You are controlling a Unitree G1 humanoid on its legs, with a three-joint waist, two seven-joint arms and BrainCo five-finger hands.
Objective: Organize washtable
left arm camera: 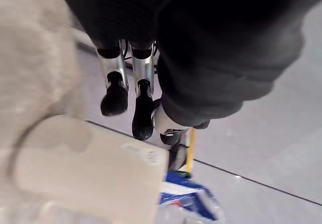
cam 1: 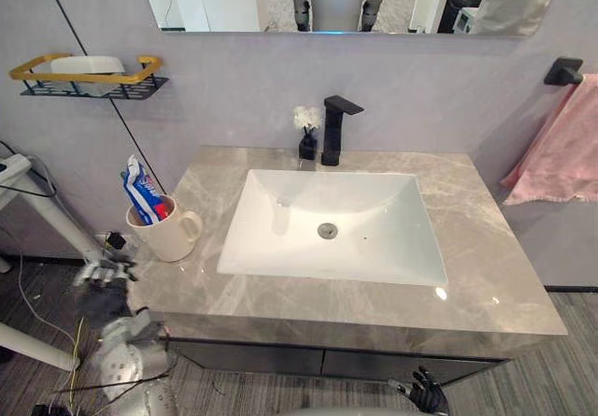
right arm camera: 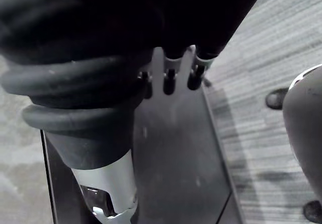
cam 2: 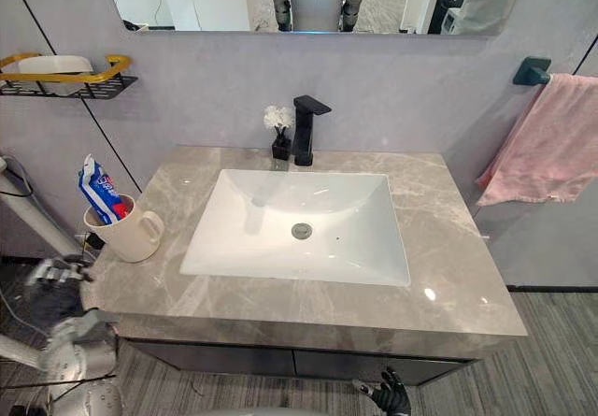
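Cream mug [cam 1: 170,236], toothpaste tube [cam 1: 140,192] upright inside, at counter's [cam 1: 486,276] left edge: just above nearer left hand [cam 1: 105,272], fingers relaxed, empty.

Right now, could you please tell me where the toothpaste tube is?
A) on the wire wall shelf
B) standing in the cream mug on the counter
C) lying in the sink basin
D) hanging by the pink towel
B: the toothpaste tube stands in the cream mug at the left end of the grey countertop, beside the white sink.
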